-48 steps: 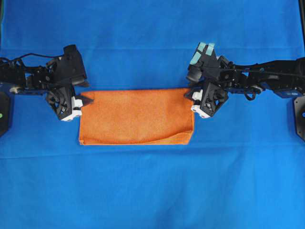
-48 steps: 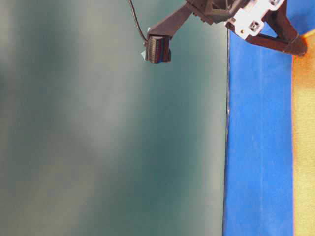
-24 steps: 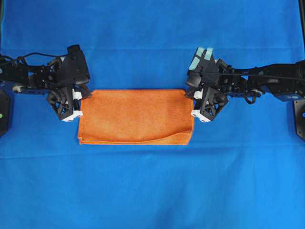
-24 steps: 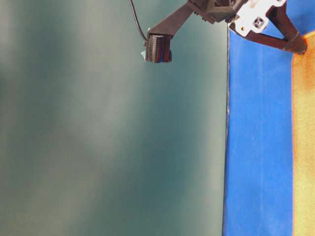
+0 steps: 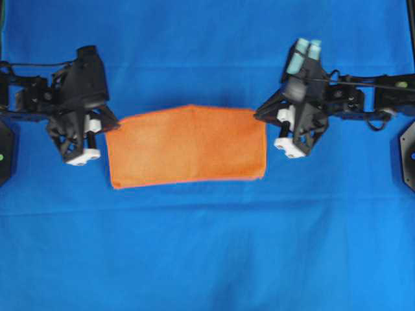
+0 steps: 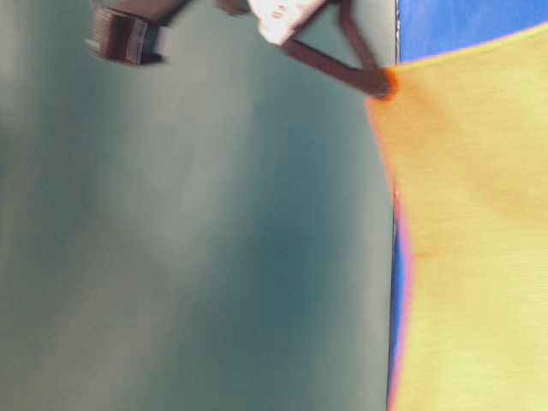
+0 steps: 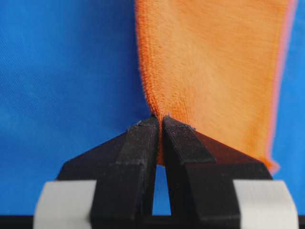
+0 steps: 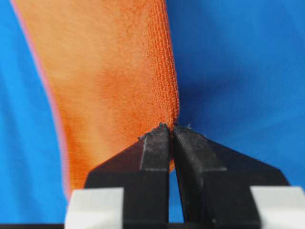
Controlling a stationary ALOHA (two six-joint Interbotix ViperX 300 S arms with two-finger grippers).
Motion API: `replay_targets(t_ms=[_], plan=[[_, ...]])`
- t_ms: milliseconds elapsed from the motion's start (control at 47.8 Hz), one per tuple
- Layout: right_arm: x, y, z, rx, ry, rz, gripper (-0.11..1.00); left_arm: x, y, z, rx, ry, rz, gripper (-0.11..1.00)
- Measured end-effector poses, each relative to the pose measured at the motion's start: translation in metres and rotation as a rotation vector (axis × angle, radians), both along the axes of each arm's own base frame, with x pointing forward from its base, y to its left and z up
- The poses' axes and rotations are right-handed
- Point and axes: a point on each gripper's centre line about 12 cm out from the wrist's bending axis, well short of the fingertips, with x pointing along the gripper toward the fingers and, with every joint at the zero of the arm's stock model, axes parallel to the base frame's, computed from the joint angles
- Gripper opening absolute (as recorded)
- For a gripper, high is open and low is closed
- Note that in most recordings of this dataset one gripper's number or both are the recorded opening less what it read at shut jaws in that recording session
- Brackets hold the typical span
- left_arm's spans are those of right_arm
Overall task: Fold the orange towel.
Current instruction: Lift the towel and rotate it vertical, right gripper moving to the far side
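The orange towel (image 5: 188,146), folded into a wide band, spans the middle of the blue table cover, and its far edge is raised and bows upward at the centre. My left gripper (image 5: 111,123) is shut on the towel's far left corner, and my right gripper (image 5: 259,114) is shut on the far right corner. In the left wrist view the left gripper (image 7: 160,119) pinches the towel (image 7: 214,62), which hangs stretched away from it. The right wrist view shows the same: the right gripper (image 8: 171,127) is clamped on the towel's hem (image 8: 109,71). At table level the towel (image 6: 471,223) is lifted, held by dark fingers (image 6: 360,75).
A blue cloth (image 5: 207,246) covers the whole table. Black base plates sit at the left edge (image 5: 5,152) and the right edge (image 5: 408,152). A grey-green wall (image 6: 188,240) fills most of the table-level view.
Both grippers have closed on the towel's far corners and risen, drawing slightly outward. The towel's far edge has lifted off the table and now fills the right part of the table-level view.
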Motion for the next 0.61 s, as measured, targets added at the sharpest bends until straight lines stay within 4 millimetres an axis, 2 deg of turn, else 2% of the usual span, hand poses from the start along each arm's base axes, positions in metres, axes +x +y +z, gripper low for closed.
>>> replay_targets(t_ms=[146,251,481,607], plan=[[-0.008,0.001,0.026,-0.023,-0.055,0.010,0.03,-0.010,-0.010,0.028,0.007,-0.062,-0.033,0.01],[-0.011,0.002,0.033,-0.034,-0.074,0.014,0.03,-0.017,-0.013,0.040,0.010,-0.107,-0.043,0.01],[-0.009,-0.001,0.032,-0.045,-0.072,0.014,0.03,-0.016,-0.019,0.041,-0.001,-0.134,-0.049,0.01],[-0.009,-0.014,0.031,-0.055,-0.074,-0.021,0.03,-0.007,-0.028,0.039,-0.001,-0.172,-0.088,0.01]])
